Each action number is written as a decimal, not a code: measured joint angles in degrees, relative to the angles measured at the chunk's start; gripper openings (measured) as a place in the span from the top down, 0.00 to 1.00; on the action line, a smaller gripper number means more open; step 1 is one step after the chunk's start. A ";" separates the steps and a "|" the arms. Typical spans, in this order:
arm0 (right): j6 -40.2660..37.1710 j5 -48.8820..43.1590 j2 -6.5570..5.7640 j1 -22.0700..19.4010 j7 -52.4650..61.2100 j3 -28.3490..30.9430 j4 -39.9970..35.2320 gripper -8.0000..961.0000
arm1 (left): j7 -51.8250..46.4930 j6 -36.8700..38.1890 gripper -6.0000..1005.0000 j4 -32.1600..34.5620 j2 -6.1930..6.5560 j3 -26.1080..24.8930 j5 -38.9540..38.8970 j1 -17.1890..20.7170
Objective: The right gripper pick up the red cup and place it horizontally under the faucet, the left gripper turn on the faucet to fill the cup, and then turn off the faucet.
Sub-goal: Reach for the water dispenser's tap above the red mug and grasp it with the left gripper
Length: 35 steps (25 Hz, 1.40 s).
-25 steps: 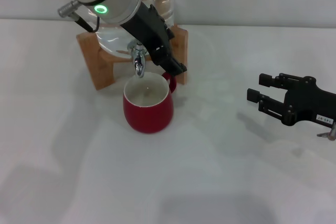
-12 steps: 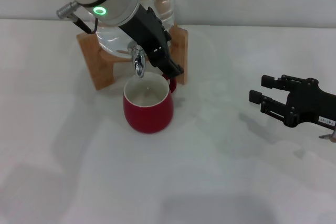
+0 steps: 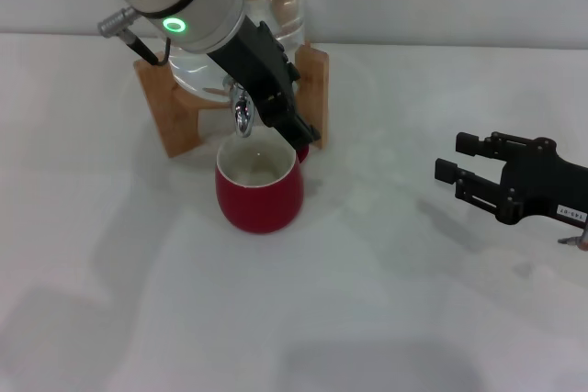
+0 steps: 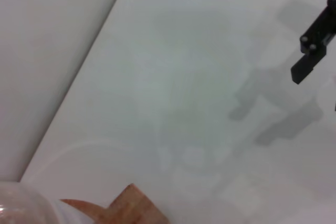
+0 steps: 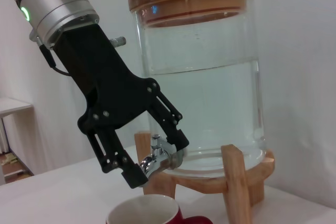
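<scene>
Red cup [image 3: 259,188] is closest to me here, sitting upright on the white table [image 3: 138,300], mouth up, its rim right below the faucet [image 3: 242,115] spout, so the placing part looks done. I can't make out any stream of water or how full it is. Off to the side and well apart from all that, my right gripper [image 3: 450,174] hovers low over the table with its fingers spread and nothing in them; it looks parked to me. Further back, the left gripper [image 5: 152,148] is the one that matters: it comes down at a slant from up and left, and its fingers are open and both to the right of the faucet. Whether a finger actually touches the lever I can't tell. Behind it all stands the glass jug [image 5: 202,87] on its wooden stand [image 3: 175,121].
</scene>
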 joint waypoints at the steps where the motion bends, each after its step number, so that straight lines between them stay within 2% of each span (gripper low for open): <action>1: 0.04 -0.01 0.00 0.00 0.00 0.08 0.00 0.51 | -0.04 -0.01 0.16 0.06 0.00 0.06 -0.01 0.00; 35: 0.57 -0.03 -0.35 -0.62 0.16 0.59 0.00 0.51 | -1.97 -6.03 0.16 5.08 -0.18 1.41 -0.12 0.13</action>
